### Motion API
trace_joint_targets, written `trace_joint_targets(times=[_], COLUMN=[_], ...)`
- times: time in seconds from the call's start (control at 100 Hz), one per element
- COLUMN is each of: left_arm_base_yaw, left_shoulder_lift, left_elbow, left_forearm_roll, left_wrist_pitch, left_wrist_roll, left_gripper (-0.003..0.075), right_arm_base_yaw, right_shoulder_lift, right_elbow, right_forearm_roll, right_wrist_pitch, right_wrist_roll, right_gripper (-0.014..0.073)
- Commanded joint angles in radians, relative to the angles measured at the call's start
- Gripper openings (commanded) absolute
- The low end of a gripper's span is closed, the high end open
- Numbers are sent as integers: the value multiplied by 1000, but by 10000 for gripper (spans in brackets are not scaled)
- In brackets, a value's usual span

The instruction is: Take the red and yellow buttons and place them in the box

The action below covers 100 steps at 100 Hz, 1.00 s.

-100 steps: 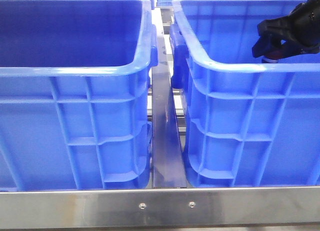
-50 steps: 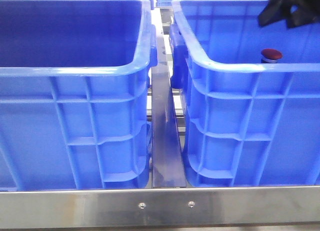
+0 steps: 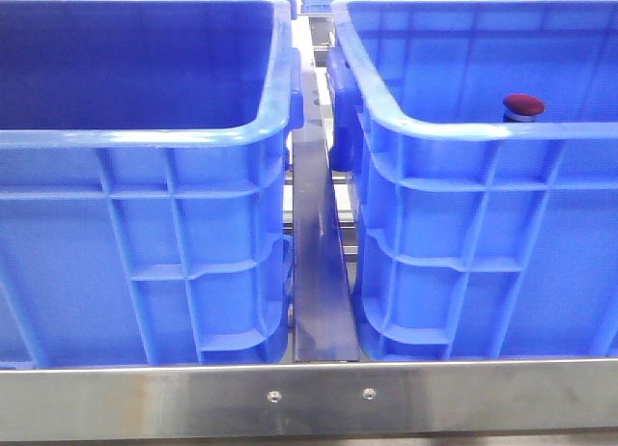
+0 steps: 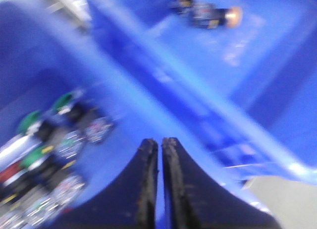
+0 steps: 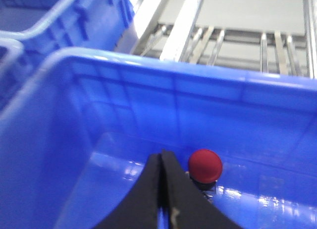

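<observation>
Departing right gripper, red button left.

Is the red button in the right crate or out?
In. The red button sits inside the right crate, below its rim, cap up.

No readable text, label, brand or number appeared on either blue crate or the red button; the blurred left wrist view possibly hid small markings.
</observation>
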Motion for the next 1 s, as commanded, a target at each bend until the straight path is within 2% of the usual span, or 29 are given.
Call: trace_joint_targets(times=[0.0,0.25,0.63,0.82,0.99], left_arm_base_yaw=[49,235,513,541,541], left_shoulder_lift=[-53,-185,-584,-797,-977], left_elbow=[-8,146,455,595,696], left_forearm_roll=[-12,-10,99,103,117], left_wrist_pitch=[-44,-78,-211,-318,-350], left_wrist_roll=[-6,-16,-32,-32,-32], left_gripper=[-20,-20,-20,-20,-20], right_arm_base_yaw=[-5,-5,-5,-5,-5], right_shoulder_lift=[-91,-273,-497,-583,-697], right_elbow=[7,104,247,312,364], right_forearm_roll=[15,15,15,15,15], right_wrist_pitch=[13,23,21,20,29], right_wrist_roll=[-14,-14,-14,-14,-14], right_gripper=[-96,-96,-96,-96,-96])
